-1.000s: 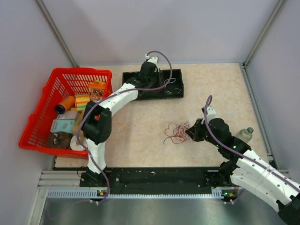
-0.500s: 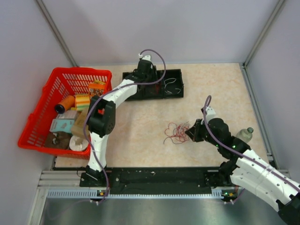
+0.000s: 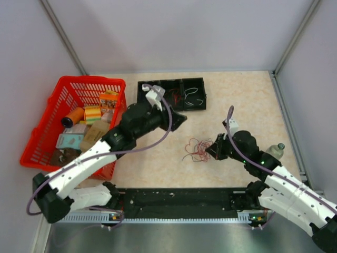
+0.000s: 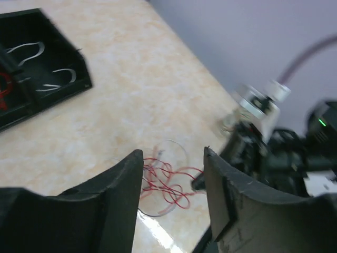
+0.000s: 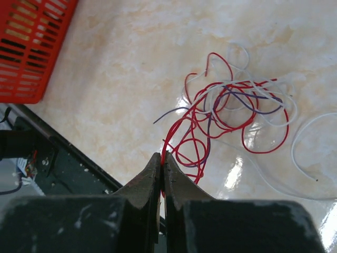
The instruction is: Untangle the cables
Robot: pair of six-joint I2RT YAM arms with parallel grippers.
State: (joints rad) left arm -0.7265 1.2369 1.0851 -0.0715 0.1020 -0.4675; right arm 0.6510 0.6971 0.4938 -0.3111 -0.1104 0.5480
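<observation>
Cables (image 3: pixel 198 150) in red, white and dark purple lie as 1 loose tangle on the tabletop (image 3: pixel 247 100), near its middle and toward the right arm. The right tool (image 5: pixel 160 158) is closed tight at the tangle's right side, its 2 jaws pinching a red strand of the cables. The left tool (image 4: pixel 172 158) hangs above the tabletop between the black tray (image 3: pixel 201 105) and the tangle, apart from both, jaws partly spread with nothing between them. The tray's right compartment holds white wire loops; another holds something red, probably wire, though it is too small to be sure. A red basket (image 3: pixel 89 80) of packaged goods sits at the left edge.
</observation>
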